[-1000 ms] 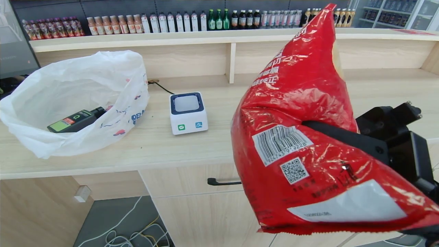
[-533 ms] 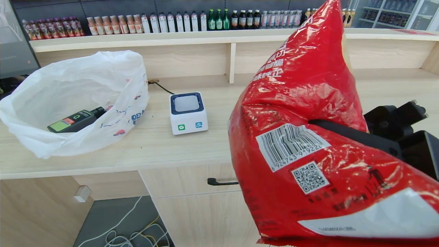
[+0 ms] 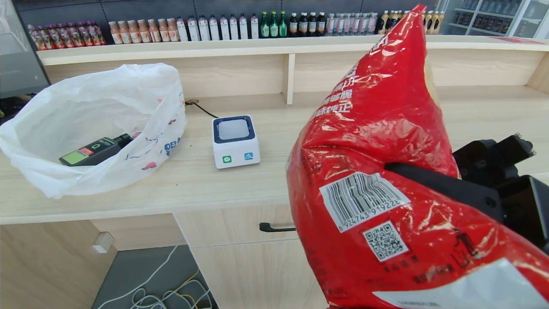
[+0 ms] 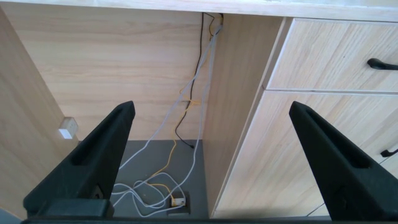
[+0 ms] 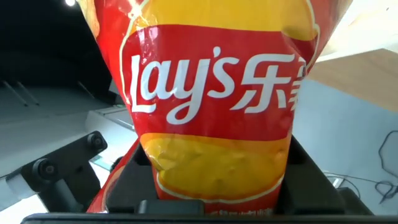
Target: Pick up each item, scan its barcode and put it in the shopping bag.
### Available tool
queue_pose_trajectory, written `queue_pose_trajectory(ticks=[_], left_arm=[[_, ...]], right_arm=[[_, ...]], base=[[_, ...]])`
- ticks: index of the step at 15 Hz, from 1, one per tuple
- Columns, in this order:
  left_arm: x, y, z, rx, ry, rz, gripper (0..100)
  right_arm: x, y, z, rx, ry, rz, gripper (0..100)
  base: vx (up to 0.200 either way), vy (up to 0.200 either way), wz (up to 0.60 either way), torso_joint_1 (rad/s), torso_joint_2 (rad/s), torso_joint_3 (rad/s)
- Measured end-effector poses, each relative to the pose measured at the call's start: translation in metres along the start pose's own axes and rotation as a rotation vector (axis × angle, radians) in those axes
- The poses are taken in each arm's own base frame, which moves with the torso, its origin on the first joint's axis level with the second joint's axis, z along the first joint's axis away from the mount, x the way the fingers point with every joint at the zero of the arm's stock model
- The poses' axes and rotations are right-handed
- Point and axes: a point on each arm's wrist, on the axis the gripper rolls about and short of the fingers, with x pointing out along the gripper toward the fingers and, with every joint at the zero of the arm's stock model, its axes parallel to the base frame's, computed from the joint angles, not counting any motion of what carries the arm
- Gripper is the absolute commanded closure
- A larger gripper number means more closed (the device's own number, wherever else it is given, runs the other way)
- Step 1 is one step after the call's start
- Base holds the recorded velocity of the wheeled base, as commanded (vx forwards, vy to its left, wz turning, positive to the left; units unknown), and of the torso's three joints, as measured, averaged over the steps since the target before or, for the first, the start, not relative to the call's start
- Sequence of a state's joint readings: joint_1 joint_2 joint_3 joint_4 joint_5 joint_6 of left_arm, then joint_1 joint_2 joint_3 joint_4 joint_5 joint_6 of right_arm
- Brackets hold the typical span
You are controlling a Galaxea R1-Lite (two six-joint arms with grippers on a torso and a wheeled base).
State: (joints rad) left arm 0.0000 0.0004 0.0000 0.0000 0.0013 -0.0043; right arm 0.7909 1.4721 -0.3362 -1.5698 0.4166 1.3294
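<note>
A big red chip bag (image 3: 386, 171) hangs close to the head camera at the right, its barcode label (image 3: 363, 200) turned toward the camera. My right gripper (image 3: 422, 180) is shut on the chip bag (image 5: 214, 124), one black finger (image 3: 446, 186) lying across its back. The white barcode scanner (image 3: 235, 140) stands on the wooden counter (image 3: 193, 180), left of the bag. The white shopping bag (image 3: 94, 124) sits open at the counter's left with a dark bottle (image 3: 94, 151) inside. My left gripper (image 4: 211, 162) is open, low beside the cabinet.
A shelf with a row of bottles (image 3: 214, 26) runs behind the counter. A drawer with a black handle (image 3: 276, 228) is below the counter edge. Cables (image 4: 168, 180) lie on the floor under the counter. A dark monitor (image 3: 19, 51) stands at far left.
The chip bag has shifted slightly downward and nearer the camera in my right gripper; its barcode sits lower now. Shopping bag and scanner have not moved.
</note>
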Motion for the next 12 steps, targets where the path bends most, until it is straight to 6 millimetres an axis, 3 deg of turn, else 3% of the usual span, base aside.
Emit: queue_pose_trajectory(ticks=[4,9,12], left_arm=[[0.0,0.0,0.0,0.0,0.0,0.0,0],[0.0,0.0,0.0,0.0,0.0,0.0,0],[0.0,0.0,0.0,0.0,0.0,0.0,0]], right_arm=[[-0.005,-0.008,0.004,-0.156,-0.017,-0.041,100],[-0.01,-0.011,0.008,-0.493,-0.03,-0.076,100],[-0.015,-0.021,0.008,-0.588,-0.033,-0.289,100]], base=[[0.0,0.0,0.0,0.0,0.0,0.0],[0.0,0.0,0.0,0.0,0.0,0.0],[0.0,0.0,0.0,0.0,0.0,0.0]])
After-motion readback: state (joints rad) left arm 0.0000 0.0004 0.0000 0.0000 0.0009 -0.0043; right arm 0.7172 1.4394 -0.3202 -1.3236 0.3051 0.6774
